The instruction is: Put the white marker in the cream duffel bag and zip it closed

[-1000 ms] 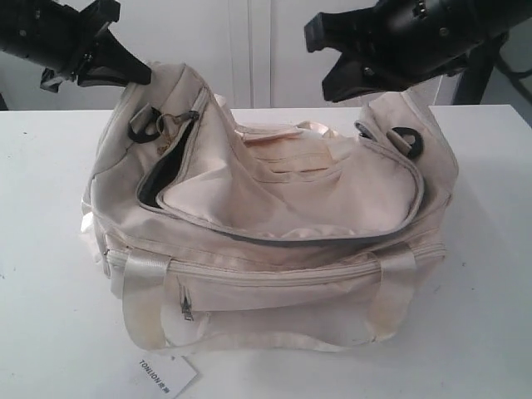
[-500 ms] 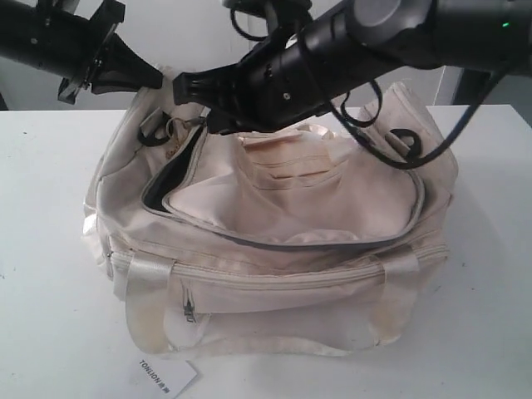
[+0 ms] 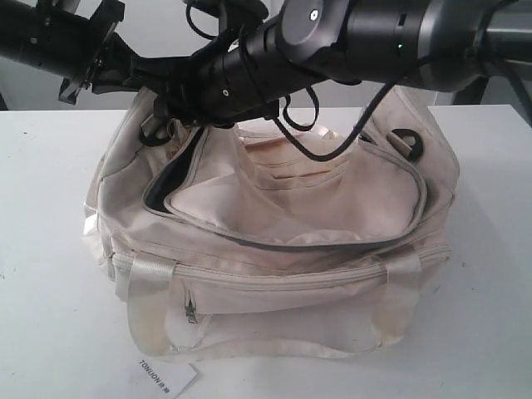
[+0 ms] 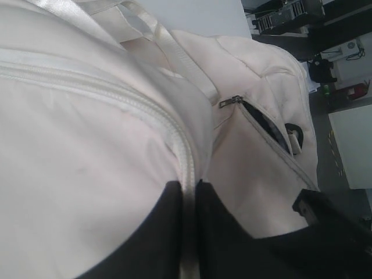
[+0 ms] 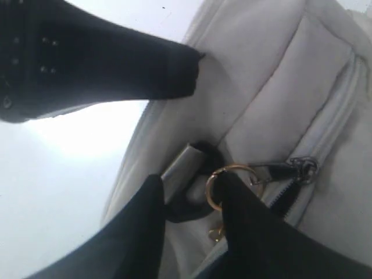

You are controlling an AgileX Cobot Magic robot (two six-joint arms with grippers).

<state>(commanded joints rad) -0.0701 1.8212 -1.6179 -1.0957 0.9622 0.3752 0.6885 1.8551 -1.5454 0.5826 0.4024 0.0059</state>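
Fingers (image 5: 244, 232) of the right gripper (image 5: 189, 181) stand apart with the gold ring (image 5: 216, 186) of the zipper pull (image 5: 290, 170) between them, at one end of the cream duffel bag (image 3: 274, 208). The left gripper (image 4: 187, 195) is pinched narrow on the bag's seam at that same end. The bag sits on the white table (image 3: 50, 249), its curved top zipper gaping.

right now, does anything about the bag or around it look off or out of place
The bag has its top zip gaping open, flap sagging and dark lining showing at its left end. A loose paper tag lies on the table by its front, and the front strap looks yellow-stained.
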